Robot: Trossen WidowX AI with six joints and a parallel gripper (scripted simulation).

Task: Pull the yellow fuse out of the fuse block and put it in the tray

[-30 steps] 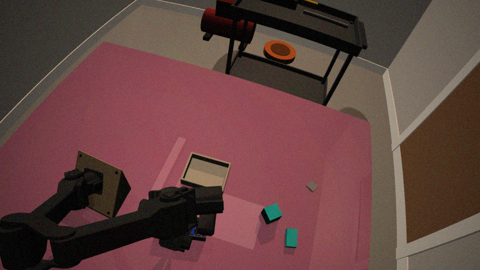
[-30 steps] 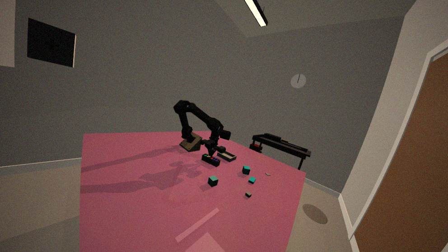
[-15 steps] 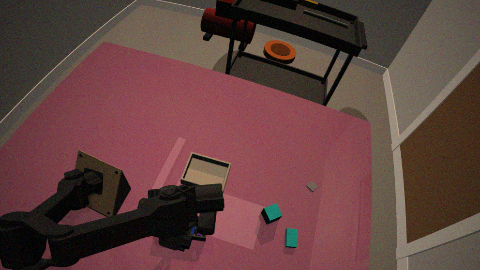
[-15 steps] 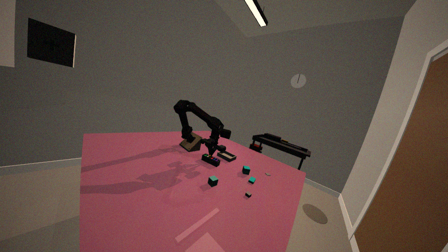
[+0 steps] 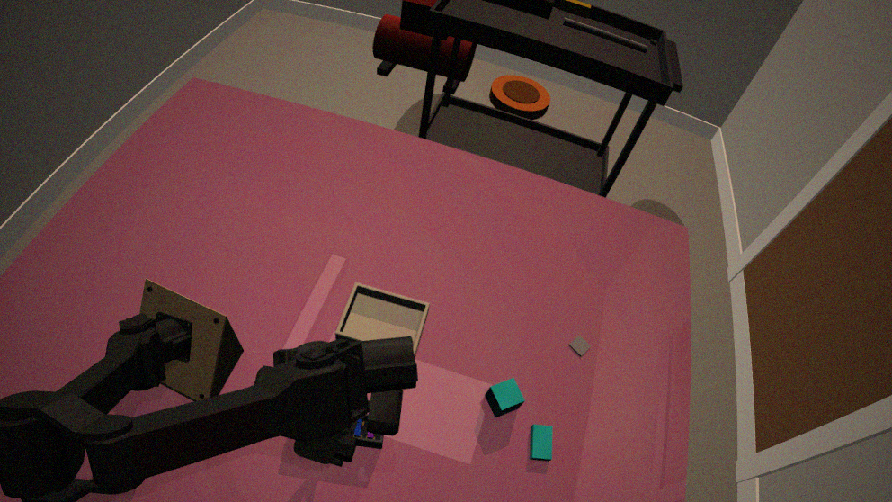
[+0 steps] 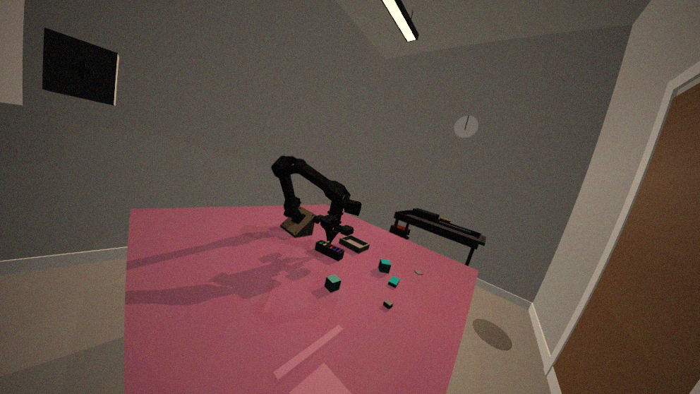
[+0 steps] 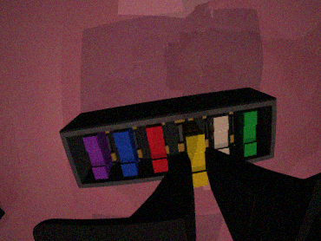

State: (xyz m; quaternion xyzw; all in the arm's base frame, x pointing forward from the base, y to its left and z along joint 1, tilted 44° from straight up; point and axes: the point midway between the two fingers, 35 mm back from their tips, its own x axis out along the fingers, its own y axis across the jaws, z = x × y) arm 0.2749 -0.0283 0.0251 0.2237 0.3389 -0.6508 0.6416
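Six fuse slots show in the fuse block (image 7: 170, 133): purple fuse (image 7: 96, 156), blue fuse (image 7: 125, 153), red fuse (image 7: 156, 148), yellow fuse (image 7: 196, 159), white fuse (image 7: 220, 134), green fuse (image 7: 250, 133). Claw (image 7: 198, 179) is clenched on the yellow fuse, whose body sits raised above its neighbours, lower end over its slot; whether it has cleared the slot cannot be told. Black fingers flank it on either side. Tray (image 5: 381, 315) sits on the pink tabletop (image 5: 374, 206) just beside the block, partly hidden by the arm (image 5: 249, 399). Teal blocks (image 5: 504, 394) lie well apart.
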